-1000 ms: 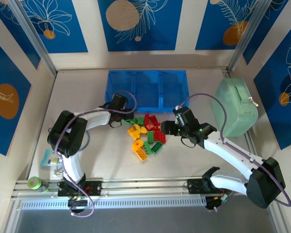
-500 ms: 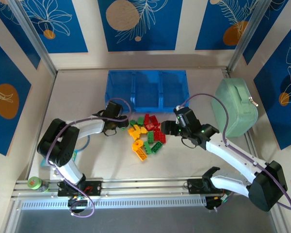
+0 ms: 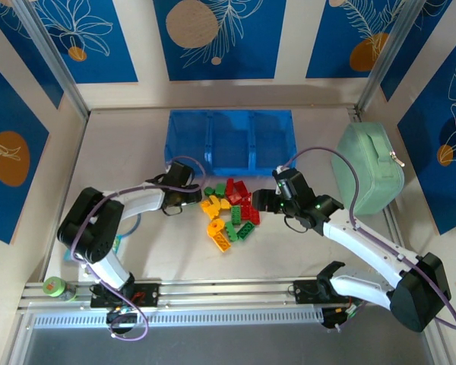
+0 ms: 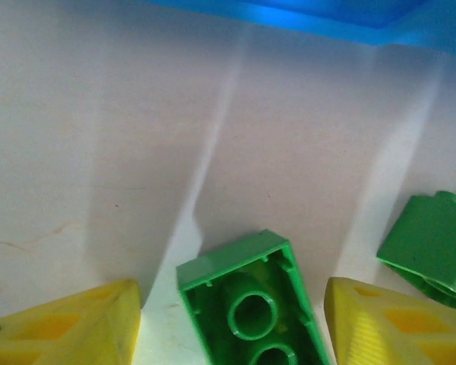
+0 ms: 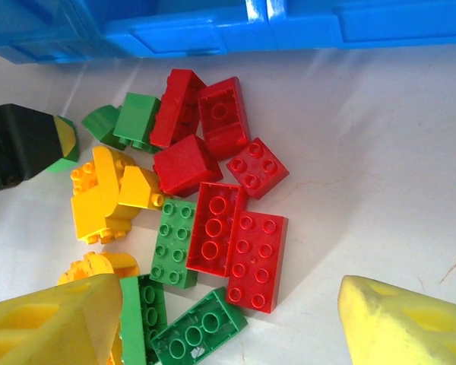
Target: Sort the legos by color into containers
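- Top external is showing you the legos (image 3: 229, 209) lying in a loose heap on the worktop (image 3: 137, 137), just in front of the blue tray (image 3: 172, 148) and between your two claws.
- The tray's three containers (image 3: 273, 137) are sitting side by side in a row at the far side of the worktop.
- Your left claw (image 3: 191, 199) is reaching in low at the heap's left edge.
- In the left wrist view its yellow fingers (image 4: 68, 327) are standing apart. A green brick (image 4: 247, 304) is lying between them with its hollow underside up, and bare worktop is showing beside it, so nothing is being clamped.
- A second green piece (image 4: 429, 251) is lying just beside that brick, nearer the tray's edge.
- Your right claw (image 3: 264, 202) is hovering at the heap's right edge. In the right wrist view its fingertips (image 5: 410, 319) are spreading wide and holding nothing.
- Below that claw, red bricks (image 5: 235, 228) are clustering in the middle and toward the tray. Green bricks (image 5: 175, 243) and yellow bricks (image 5: 106, 194) are touching them on the side toward your left claw.
- The mint-green zip case (image 3: 368, 167) is resting at the worktop's right side, well apart from the heap.
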### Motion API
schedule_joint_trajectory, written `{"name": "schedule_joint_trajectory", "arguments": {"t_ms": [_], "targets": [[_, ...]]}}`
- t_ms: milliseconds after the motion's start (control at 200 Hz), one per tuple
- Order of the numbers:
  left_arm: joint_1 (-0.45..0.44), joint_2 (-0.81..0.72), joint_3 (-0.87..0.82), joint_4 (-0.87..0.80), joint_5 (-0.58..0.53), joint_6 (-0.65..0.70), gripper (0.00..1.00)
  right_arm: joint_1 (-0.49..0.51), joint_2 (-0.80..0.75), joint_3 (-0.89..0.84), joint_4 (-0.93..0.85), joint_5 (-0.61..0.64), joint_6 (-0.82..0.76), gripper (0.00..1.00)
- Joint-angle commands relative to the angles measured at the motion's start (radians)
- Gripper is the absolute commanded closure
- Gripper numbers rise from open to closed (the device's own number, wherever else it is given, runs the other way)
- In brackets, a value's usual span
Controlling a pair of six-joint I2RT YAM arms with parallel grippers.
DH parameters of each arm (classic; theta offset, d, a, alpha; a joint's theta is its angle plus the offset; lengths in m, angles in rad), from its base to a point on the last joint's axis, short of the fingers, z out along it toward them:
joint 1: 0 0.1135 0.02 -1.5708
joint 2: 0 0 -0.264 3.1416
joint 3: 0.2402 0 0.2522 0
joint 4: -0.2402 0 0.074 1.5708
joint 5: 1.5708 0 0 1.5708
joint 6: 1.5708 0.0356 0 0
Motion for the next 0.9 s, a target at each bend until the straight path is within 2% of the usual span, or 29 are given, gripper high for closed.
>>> {"name": "schedule_joint_trajectory", "arguments": {"t_ms": [0,340,640,896], "targets": [[-0.036,0.039,0.026,-0.030,0.029,-0.012,0.44,0.006,-0.024,-0.017,-0.002,0.011,0.012,0.24],[-0.056,0.000,0.037,-0.103,-0.024,0.025,0.68,-0.003,-0.016,-0.035,0.026,0.000,0.018,0.24],[-0.047,-0.110,0.120,-0.187,-0.059,0.097,0.73,-0.009,-0.015,-0.041,0.023,-0.003,0.018,0.25],[0.024,-0.056,0.305,-0.244,-0.032,0.168,0.73,-0.010,-0.013,-0.032,-0.008,-0.014,0.013,0.25]]}}
